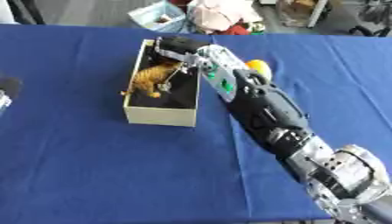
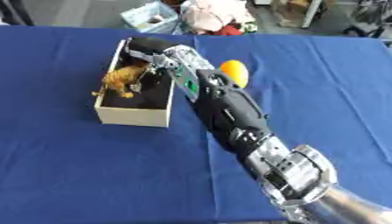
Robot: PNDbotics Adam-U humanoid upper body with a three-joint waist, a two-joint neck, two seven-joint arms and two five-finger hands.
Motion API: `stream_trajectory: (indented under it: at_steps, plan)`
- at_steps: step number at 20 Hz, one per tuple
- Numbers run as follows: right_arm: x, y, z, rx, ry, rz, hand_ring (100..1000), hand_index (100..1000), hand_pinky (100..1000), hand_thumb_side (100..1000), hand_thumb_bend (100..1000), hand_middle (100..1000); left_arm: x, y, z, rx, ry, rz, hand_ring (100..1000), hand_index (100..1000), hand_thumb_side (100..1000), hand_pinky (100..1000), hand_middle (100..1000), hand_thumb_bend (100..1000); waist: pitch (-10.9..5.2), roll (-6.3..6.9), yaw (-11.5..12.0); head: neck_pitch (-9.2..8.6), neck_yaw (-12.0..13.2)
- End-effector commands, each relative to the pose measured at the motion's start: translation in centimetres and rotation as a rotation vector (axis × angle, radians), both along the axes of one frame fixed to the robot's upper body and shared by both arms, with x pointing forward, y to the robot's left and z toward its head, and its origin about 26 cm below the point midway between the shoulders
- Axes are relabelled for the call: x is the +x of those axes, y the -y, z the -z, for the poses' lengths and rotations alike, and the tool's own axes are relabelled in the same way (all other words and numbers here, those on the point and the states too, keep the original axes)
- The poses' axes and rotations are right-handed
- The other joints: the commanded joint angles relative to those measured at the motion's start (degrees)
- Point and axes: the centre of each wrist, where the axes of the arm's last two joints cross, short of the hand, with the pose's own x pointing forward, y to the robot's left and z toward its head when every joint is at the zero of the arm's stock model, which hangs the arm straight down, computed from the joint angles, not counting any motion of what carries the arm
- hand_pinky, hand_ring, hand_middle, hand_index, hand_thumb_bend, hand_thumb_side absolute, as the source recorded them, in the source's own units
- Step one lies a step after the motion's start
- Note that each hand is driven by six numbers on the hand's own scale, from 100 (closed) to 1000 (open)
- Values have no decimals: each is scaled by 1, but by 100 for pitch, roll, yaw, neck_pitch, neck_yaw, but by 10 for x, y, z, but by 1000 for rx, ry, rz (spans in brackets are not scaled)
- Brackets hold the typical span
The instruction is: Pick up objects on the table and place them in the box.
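orange toy tiger (image 1: 153, 78) overhanging box (image 1: 159, 115) edge, right hand (image 1: 173, 47) above

The right arm (image 1: 268, 109) enters at the 5 o'clock corner and stretches straight toward 11 o'clock, its silver joint nearest the camera, black forearm beyond, a green patch near the wrist. The right hand (image 1: 174, 48) hangs at the arm's far end, palm down, with fingers (image 1: 170, 72) pointing forward; whether they curl cannot be told. The left hand (image 1: 6, 92) barely shows at the 9 o'clock edge.
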Motion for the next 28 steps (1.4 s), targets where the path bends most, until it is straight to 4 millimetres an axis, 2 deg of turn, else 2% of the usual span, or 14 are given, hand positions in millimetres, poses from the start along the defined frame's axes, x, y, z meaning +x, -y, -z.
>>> stream_trajectory:
  at_steps: [1, 3, 5, 7, 8, 9, 10, 11, 12, 15, 21, 24, 28]
  plan:
    - [2, 0, 0, -23, 11, 9, 493, 588, 615, 163, 270, 428, 0, 1, -10, 3, 27, 13, 583, 802, 243, 541, 596, 477, -76, 30, 1, -53, -11]
    - [2, 1, 5, -42, 5, 9, 511, 633, 625, 189, 305, 458, 0, 1, -10, 3, 27, 11, 583, 802, 243, 541, 596, 477, -75, 31, -4, -53, -8]
    - [3, 3, 7, -66, -4, 7, 583, 716, 660, 276, 374, 541, 0, 1, -9, 3, 27, 10, 583, 802, 244, 541, 596, 478, -76, 33, -12, -54, -6]
    - [4, 6, 3, -94, -8, 1, 661, 779, 695, 313, 447, 636, 0, 0, -9, 3, 26, 9, 583, 802, 244, 541, 596, 477, -81, 35, -24, -56, 0]
    - [5, 9, -2, -106, -10, -2, 714, 808, 720, 345, 443, 696, 0, 0, -9, 3, 26, 8, 583, 802, 244, 541, 596, 478, -84, 35, -32, -57, 5]
    - [6, 12, -8, -119, -9, -5, 741, 821, 730, 342, 487, 729, 0, 0, -9, 4, 26, 6, 583, 802, 245, 541, 596, 478, -89, 34, -42, -57, 10]
    - [7, 15, -15, -129, -7, -7, 770, 838, 748, 364, 434, 769, 0, -1, -9, 5, 26, 5, 583, 802, 245, 541, 596, 478, -92, 31, -52, -57, 14]
    - [8, 20, -24, -135, 0, -8, 789, 850, 757, 351, 515, 793, 0, -1, -9, 5, 25, 3, 583, 802, 245, 541, 596, 478, -98, 25, -67, -56, 24]
    - [9, 25, -34, -138, 7, -8, 812, 860, 769, 353, 525, 822, 0, -2, -9, 6, 25, 1, 583, 802, 245, 541, 596, 478, -103, 17, -83, -55, 35]
    - [10, 38, -59, -148, 21, -10, 837, 879, 789, 357, 534, 856, -1, -3, -9, 10, 23, -3, 584, 802, 246, 541, 596, 479, -121, -8, -133, -62, 70]
    - [5, 70, -101, -147, 58, 11, 839, 879, 793, 336, 533, 848, -1, -7, -8, 15, 22, -16, 584, 802, 248, 542, 596, 481, -148, -29, -210, -83, 128]
    - [5, 97, -105, -148, 48, 81, 838, 880, 792, 330, 532, 844, -2, -8, -8, 16, 22, -21, 584, 802, 248, 542, 596, 482, -158, -35, -238, -88, 153]
    - [8, 133, -96, -142, 8, 207, 832, 878, 788, 317, 528, 835, -2, -9, -9, 17, 23, -25, 584, 802, 248, 542, 596, 482, -157, -29, -273, -106, 191]
